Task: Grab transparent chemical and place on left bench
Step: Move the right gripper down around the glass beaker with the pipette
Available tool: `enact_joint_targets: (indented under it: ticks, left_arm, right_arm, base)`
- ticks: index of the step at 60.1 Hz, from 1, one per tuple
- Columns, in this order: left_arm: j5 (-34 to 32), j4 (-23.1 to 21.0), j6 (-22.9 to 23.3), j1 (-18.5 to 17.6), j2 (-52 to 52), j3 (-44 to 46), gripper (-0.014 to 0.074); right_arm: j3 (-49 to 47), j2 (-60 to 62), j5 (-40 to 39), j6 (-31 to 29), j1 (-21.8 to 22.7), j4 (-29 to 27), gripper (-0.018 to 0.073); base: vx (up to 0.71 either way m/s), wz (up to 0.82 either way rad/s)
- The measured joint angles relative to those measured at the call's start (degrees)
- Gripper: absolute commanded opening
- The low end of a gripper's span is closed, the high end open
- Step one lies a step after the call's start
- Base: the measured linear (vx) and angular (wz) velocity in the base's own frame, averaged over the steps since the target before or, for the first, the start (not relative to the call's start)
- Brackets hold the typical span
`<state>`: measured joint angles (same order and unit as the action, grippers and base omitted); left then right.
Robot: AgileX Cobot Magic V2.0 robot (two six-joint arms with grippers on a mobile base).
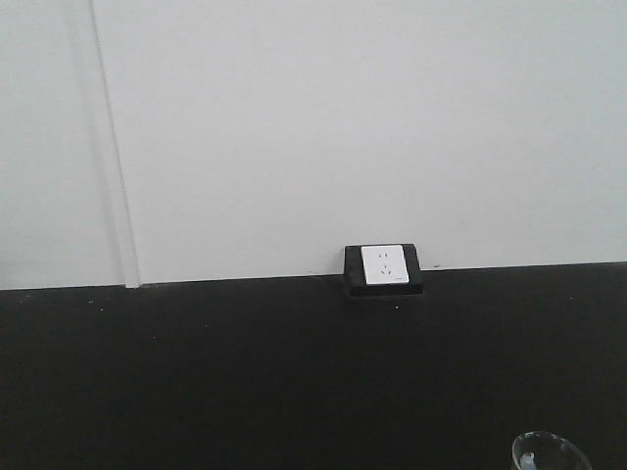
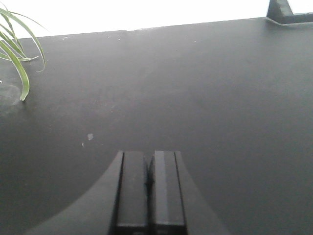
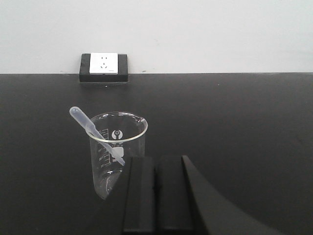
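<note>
We find the transparent chemical (image 3: 115,147) on the black table (image 3: 234,122), just to the left of the right pincer (image 3: 155,161) and a little beyond its tips. Its lower right edge is hidden behind the left finger, so we cannot tell whether glass and finger touch. The beaker stands on its base with the mouth up and its long axis roughly vertical. The slight lean in the wrist view is, we judge, the camera's tilt. A plastic dropper (image 3: 88,125) rests inside it, with its bulb slanting out over the rim to the left.

The right pincer's fingers are pressed together and hold nothing. The left pincer (image 2: 149,156) is likewise closed and empty, and no beaker shows in its view — only bare table and plant leaves (image 2: 17,58) at the far left. We take the right arm as the nearer one; it would need to open and shift left to take the glass between its fingers.

The table is matte, dark and flat, and it runs back to a white wall (image 3: 195,29) with a wall socket (image 3: 103,63) at its foot. The left bench shows in none of our views.
</note>
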<state>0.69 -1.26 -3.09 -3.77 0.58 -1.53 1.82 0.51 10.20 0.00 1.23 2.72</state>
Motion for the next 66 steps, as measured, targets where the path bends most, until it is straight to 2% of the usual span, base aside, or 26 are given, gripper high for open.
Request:
enact_joint_targets:
  ticks: [50,60,66]
  left_arm:
    - [0.00,0.00,0.00,0.00,0.00,0.00,-0.0003]
    - [0.00,0.00,0.00,0.00,0.00,0.00,-0.0003]
    - [0.00,0.00,0.00,0.00,0.00,0.00,-0.0003]
  right_arm:
    - [0.00,0.00,0.07,0.00,0.00,-0.14,-0.0007]
    - [0.00,0.00,-3.19,0.36,0.00,-1.50,-0.0007]
    - [0.00,0.00,-7.92,0.79,0.00,-2.72,-0.0007]
  base:
    - [0.00,0.00]
    - [0.00,0.00]
    - [0.00,0.00]
